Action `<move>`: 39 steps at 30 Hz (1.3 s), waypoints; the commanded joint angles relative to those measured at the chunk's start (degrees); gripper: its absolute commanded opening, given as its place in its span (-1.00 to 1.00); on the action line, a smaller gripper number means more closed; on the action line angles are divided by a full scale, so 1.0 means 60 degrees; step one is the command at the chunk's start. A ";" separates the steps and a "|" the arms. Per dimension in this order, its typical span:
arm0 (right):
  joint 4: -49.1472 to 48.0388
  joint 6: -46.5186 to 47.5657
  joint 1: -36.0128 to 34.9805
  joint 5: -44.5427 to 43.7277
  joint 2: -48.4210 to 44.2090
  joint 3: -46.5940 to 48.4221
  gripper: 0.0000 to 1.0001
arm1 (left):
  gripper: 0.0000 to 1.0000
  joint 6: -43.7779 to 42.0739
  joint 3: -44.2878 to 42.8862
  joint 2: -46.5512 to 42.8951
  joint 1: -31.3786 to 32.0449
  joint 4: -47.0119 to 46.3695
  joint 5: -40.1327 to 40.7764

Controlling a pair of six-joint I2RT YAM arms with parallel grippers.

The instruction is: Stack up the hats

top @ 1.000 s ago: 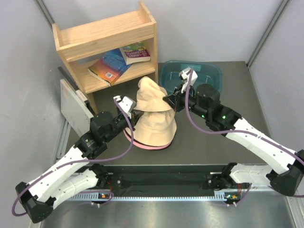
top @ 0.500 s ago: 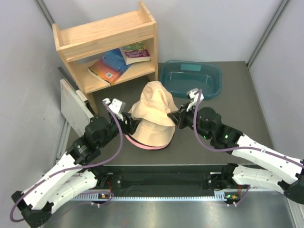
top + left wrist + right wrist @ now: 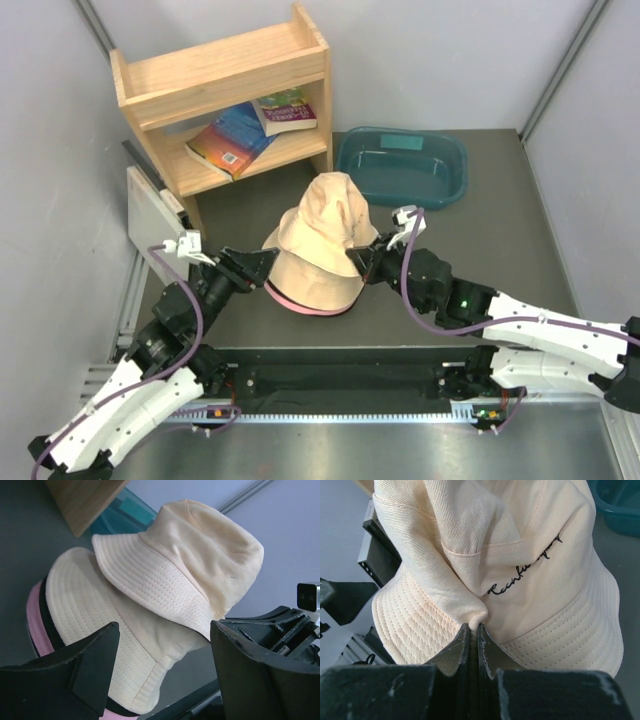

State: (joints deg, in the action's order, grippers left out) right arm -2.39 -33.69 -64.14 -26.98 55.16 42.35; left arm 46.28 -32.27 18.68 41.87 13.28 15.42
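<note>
The top tan hat point(image 3: 328, 215) sits crooked on the pile in the middle of the frame, its crown leaning toward the top edge over a second tan hat point(image 3: 318, 282). A black hat point(image 3: 45, 607) and a pink hat point(image 3: 300, 306) show only as thin rims beneath. The right gripper point(image 3: 470, 627) is clenched on a pinch of the top hat's brim at the pile's right side. The left gripper point(image 3: 255, 266) stands with jaws spread at the left side, holding nothing (its wrist view shows bare air between the fingers). I'd say this is the settling part of the placing. Next, the right should ease that fold down so the crown squares over the one below, then let go
</note>
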 commanded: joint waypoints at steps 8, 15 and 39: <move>-0.0582 -0.0332 -0.0882 -0.0249 0.0284 -0.0261 -1.00 | 0.54 0.1968 0.0369 0.2057 -0.0034 -0.3442 -0.1368; -0.0583 -0.0332 -0.1175 -0.0337 0.0607 -0.0188 -1.00 | 0.09 0.2480 0.0764 0.2219 -0.0034 -0.4073 -0.1325; 0.1130 0.0080 -0.0127 0.0787 -0.1297 0.0003 0.84 | -1.00 0.0784 0.0516 0.0622 -0.0035 -0.0091 -0.0401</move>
State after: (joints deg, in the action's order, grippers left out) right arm -0.51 -33.61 -70.19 -27.97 51.11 41.28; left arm 56.80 -26.24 23.14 41.78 4.23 11.64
